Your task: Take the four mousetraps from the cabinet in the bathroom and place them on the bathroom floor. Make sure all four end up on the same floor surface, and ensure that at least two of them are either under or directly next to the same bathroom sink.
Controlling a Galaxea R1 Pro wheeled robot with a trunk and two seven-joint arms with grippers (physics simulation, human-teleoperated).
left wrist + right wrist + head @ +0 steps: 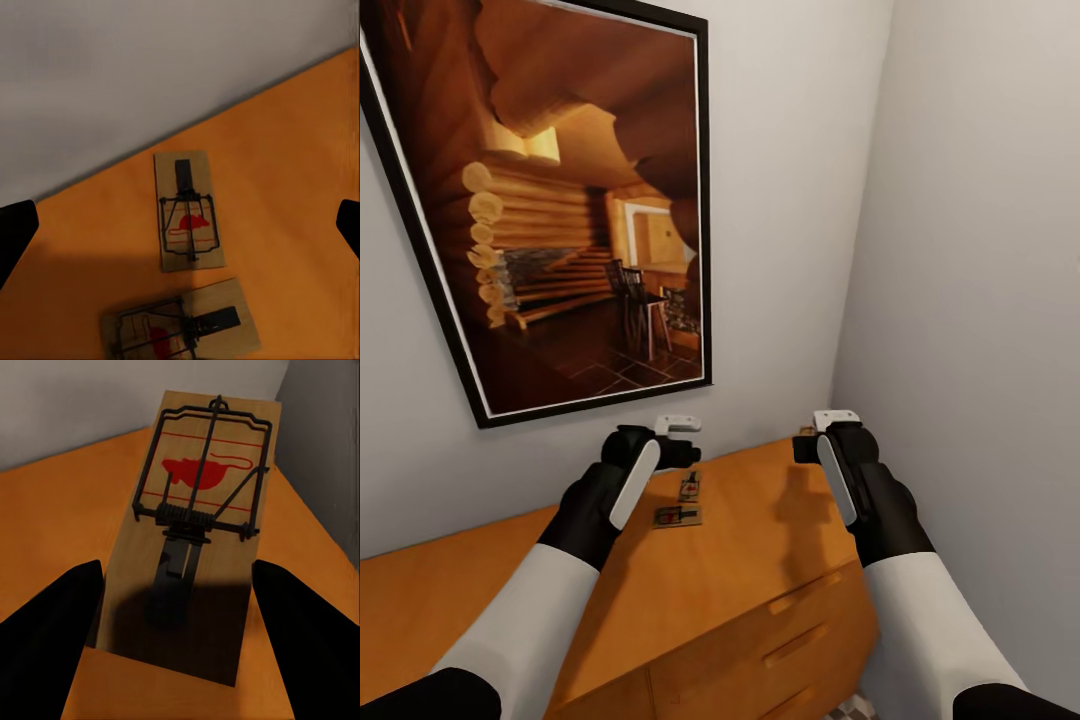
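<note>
on my right wrist feed a mousetrap is held between my right jaws, gripped by its sides. my left jaws are wide, over two more mousetraps on the cabinet top by the wall. the nearer trap is cut off at the frame edge.

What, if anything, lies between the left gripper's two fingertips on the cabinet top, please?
In the left wrist view, one mousetrap lies flat on the cabinet top between the left gripper fingers, untouched; a second mousetrap lies just beside it.

No readable text, labels or numbers anywhere.
</note>
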